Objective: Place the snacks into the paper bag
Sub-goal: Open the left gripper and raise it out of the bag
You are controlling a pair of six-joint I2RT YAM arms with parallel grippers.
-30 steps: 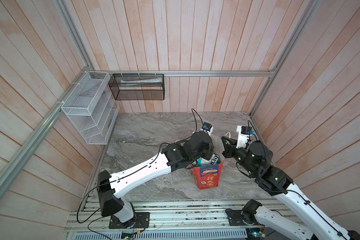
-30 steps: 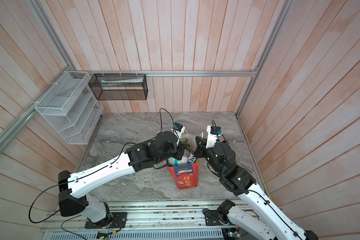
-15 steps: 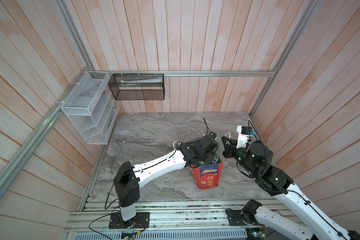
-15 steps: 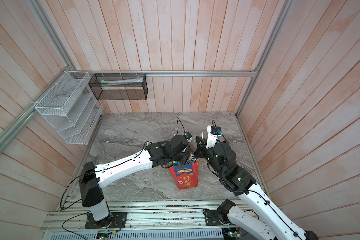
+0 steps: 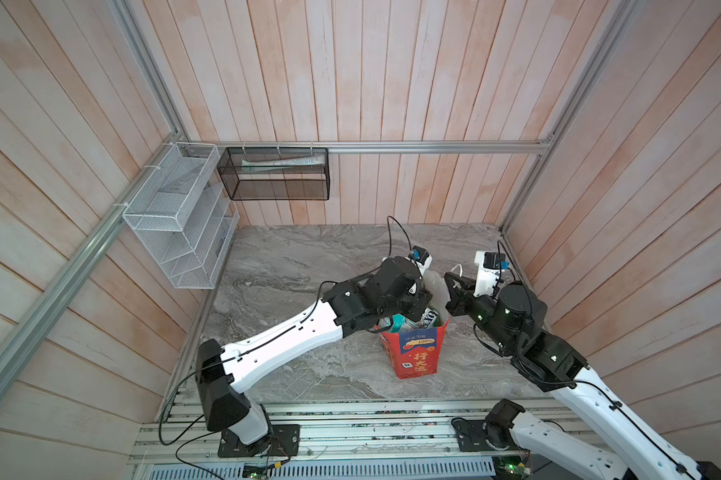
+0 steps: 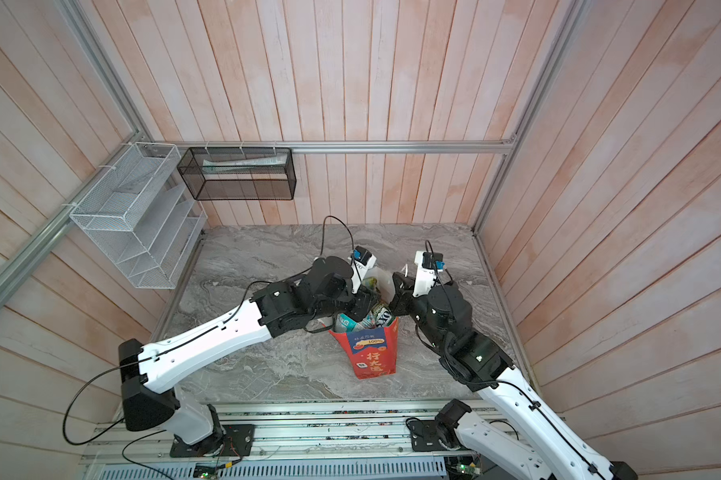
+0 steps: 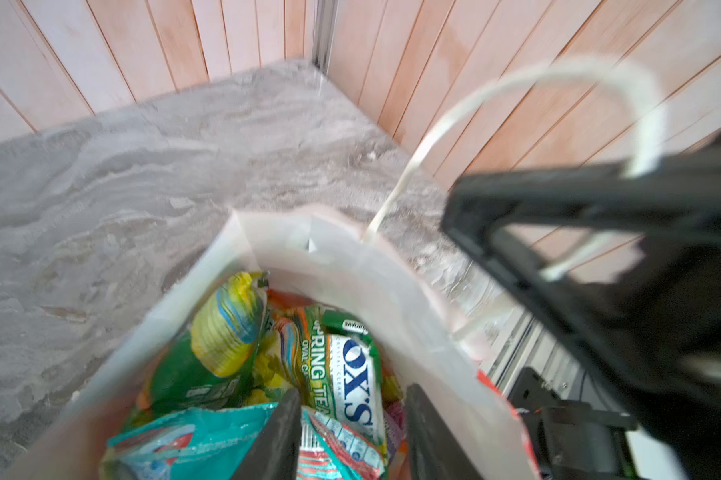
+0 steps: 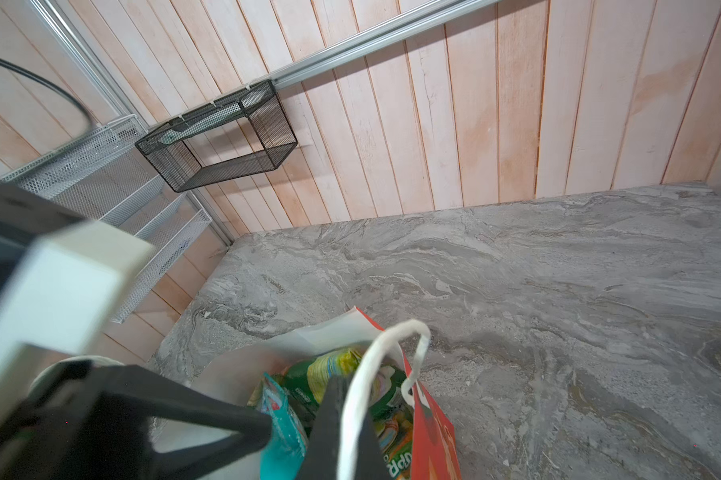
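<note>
The red paper bag [image 5: 417,353] [image 6: 371,353] stands upright on the marble table, with several snacks [image 5: 408,322] [image 6: 363,320] inside it. My left gripper [image 7: 352,392] hangs open in the bag's mouth. Its fingers [image 7: 286,432] straddle a teal pouch [image 7: 209,432] and a green FOX'S pouch [image 7: 350,374] without pinching either. In both top views the left gripper [image 5: 423,307] [image 6: 369,299] is largely hidden by its arm. My right gripper [image 8: 342,395] [image 5: 450,282] is shut on the bag's white cord handle [image 8: 392,336] [image 7: 558,79] and holds it up at the bag's far right rim.
A white wire mesh rack [image 5: 176,224] hangs on the left wall and a black mesh basket [image 5: 275,174] on the back wall. Wooden walls close three sides of the table [image 5: 309,257]. A metal rail [image 5: 350,419] runs along the front.
My left gripper dipped into the bag half a second ago, and its jaws have since opened wider over the pouches. The right gripper and the bag have stayed still.
</note>
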